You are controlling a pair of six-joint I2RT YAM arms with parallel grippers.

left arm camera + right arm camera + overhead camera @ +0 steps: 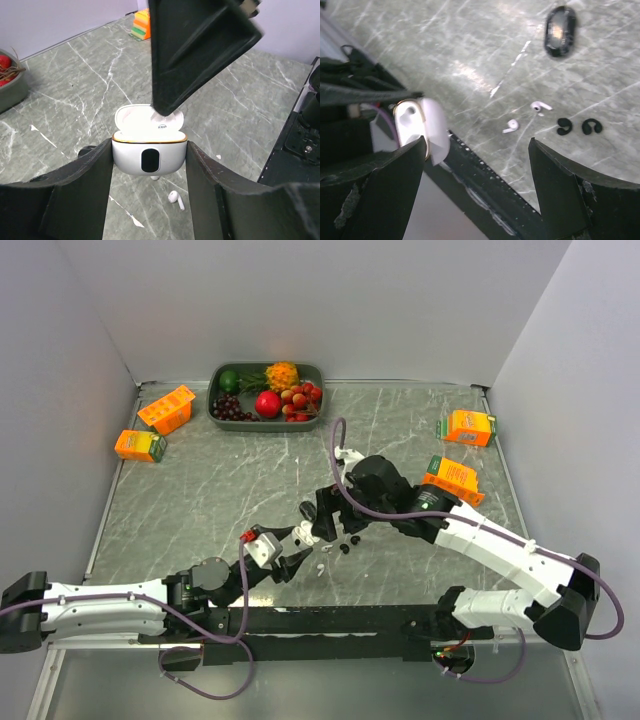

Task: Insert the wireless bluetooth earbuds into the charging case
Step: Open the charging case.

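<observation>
The white charging case sits clamped between my left gripper's fingers, held above the table with its lid open. It also shows at the left of the right wrist view as the case. My right gripper stands open and holds nothing; one of its fingers reaches down to the open lid. Two white earbuds lie on the marble, one seen under the case as the earbud. Two small black curved pieces and a glossy black oval piece lie nearby.
A grey tray of fruit stands at the back. Orange cartons lie at the back left and on the right. Both grippers meet over the table's near middle, by the black base rail.
</observation>
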